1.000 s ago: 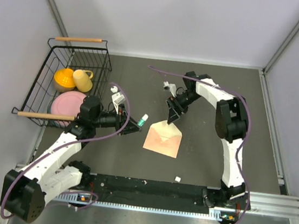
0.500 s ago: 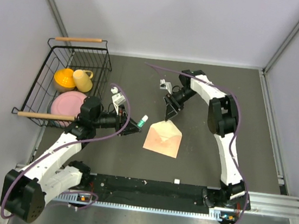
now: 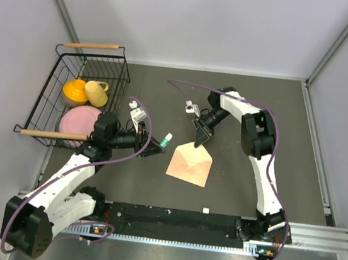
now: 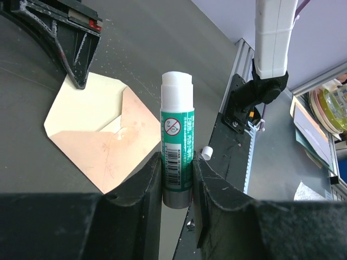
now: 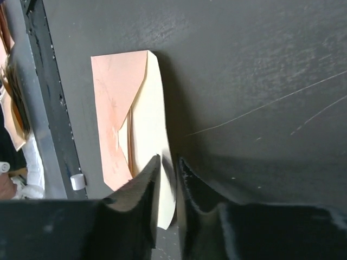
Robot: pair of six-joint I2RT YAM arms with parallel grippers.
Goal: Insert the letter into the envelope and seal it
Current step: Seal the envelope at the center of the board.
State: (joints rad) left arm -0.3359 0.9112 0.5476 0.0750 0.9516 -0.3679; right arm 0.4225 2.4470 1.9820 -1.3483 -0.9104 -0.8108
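Note:
The peach envelope (image 3: 190,164) lies flat mid-table with its cream-lined flap (image 5: 153,114) open and pointing away from the arm bases. My right gripper (image 3: 199,139) comes down on the flap's tip, and in the right wrist view its jaws (image 5: 169,163) are shut on that raised tip. My left gripper (image 3: 157,147) hovers just left of the envelope (image 4: 103,135), shut on a green-and-white glue stick (image 4: 177,146) with its cap off. The letter's edge shows inside the envelope's opening.
A black wire basket (image 3: 74,61) at the far left holds an orange bowl (image 3: 74,90), a yellow cup (image 3: 96,92) and a pink plate (image 3: 78,120). A small white cap (image 3: 206,207) lies near the front rail.
My right gripper's jaws have come together on the tip of the envelope's flap after standing wide. The left arm and the glue stick have not moved.

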